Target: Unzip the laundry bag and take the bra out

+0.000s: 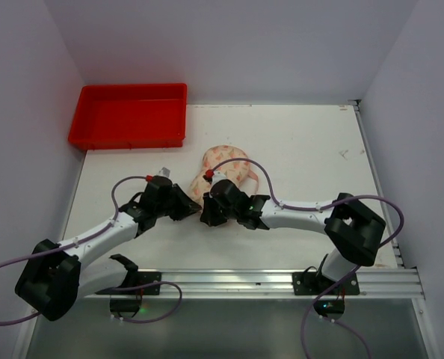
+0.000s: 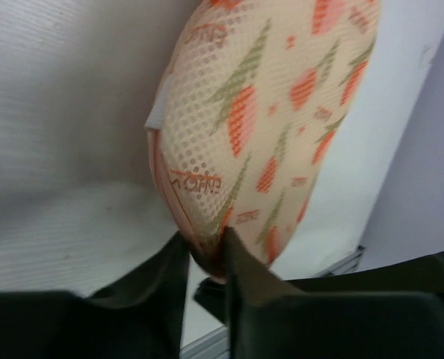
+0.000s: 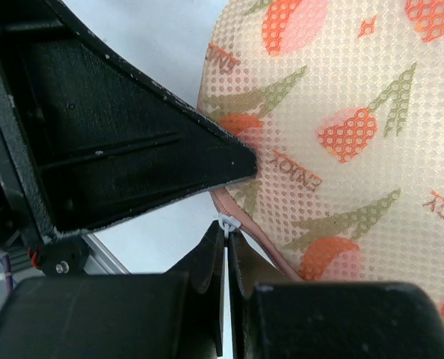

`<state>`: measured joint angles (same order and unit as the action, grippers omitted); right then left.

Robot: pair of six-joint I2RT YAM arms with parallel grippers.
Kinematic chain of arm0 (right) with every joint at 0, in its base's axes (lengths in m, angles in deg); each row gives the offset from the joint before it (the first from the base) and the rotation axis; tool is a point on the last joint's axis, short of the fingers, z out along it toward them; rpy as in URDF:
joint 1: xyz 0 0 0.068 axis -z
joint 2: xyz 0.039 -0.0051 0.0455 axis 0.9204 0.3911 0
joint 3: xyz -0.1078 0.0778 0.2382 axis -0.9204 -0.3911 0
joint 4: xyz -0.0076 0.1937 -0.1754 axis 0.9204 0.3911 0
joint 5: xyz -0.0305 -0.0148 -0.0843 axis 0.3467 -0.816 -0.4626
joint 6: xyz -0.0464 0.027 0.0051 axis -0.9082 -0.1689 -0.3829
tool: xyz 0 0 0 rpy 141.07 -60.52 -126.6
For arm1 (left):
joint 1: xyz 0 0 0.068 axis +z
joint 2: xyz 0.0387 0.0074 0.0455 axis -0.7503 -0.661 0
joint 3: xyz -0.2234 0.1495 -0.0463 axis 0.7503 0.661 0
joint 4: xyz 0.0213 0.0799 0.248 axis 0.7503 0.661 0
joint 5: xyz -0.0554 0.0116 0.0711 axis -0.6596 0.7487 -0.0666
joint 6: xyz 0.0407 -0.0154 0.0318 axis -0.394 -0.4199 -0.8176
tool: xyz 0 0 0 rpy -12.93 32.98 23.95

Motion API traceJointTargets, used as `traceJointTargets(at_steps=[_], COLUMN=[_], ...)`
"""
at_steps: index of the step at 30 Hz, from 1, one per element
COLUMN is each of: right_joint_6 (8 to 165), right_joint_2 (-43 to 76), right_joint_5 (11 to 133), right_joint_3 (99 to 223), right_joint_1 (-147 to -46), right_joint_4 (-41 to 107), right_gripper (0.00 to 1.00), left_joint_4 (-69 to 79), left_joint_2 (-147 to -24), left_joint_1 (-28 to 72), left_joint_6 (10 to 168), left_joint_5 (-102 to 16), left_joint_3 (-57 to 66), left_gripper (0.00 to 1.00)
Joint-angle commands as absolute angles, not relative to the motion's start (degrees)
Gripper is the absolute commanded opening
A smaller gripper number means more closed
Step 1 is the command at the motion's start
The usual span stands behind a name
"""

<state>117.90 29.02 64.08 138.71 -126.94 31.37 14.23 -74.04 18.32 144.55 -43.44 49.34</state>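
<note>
1. Bag: padded cream mesh printed with orange-pink tulips, green stems and small lettering, with a pink zipper along its edge.
2. It lies mid-desk, its near end between the two end effectors.
3. Left end effector: narrow, pinching the bag's rim at the seam.
4. Right end effector: closed on a small pale tab, seemingly the zipper pull, just beside the left one.
5. Red tray: far-left corner, apart from the bag.
6. Bare desk lies to the right of the bag and beyond it; walls bound the left, far and right sides.
</note>
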Motion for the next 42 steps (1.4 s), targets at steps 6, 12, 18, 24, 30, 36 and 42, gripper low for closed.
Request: traceJointTargets(at_steps=[6, 12, 18, 24, 30, 36, 42], right_joint_6=[116.7, 113.8, 109.2, 110.9, 114.2, 114.9, 114.7], right_joint_2=[21.6, 8.9, 2.6, 10.6, 23.7, 30.2, 31.8], right_joint_5=[60.2, 62.6, 63.0, 68.8, 70.8, 70.7, 70.5], right_joint_3=[133.9, 122.5, 121.3, 127.3, 139.0, 145.4, 145.4], right_joint_1=[-127.1, -121.6, -118.2, -121.9, -123.8, -123.8, -123.8], right_joint_4=[34.3, 40.6, 47.0, 39.6, 32.6, 31.0, 30.2], right_gripper=[0.00, 0.00, 0.00, 0.00, 0.00, 0.00, 0.00], left_joint_4=[9.9, 14.7, 22.0, 23.0, 23.3, 24.1, 14.2], left_joint_2=[-76.5, -78.4, -86.0, -96.1, -97.4, -83.9, -75.7], left_joint_1=[18.6, 21.8, 23.5, 23.8, 24.4, 25.2, 25.0], left_joint_6=[143.4, 135.4, 120.6, 115.8, 121.0, 128.3, 136.5], left_joint_5=[-41.5, -43.6, -45.8, -48.3, -48.6, -41.3, -47.4], left_joint_3=[46.9, 44.8, 35.2, 23.0, 19.5, 31.4, 44.2], left_gripper=[0.00, 0.00, 0.00, 0.19, 0.86, 0.98, 0.87])
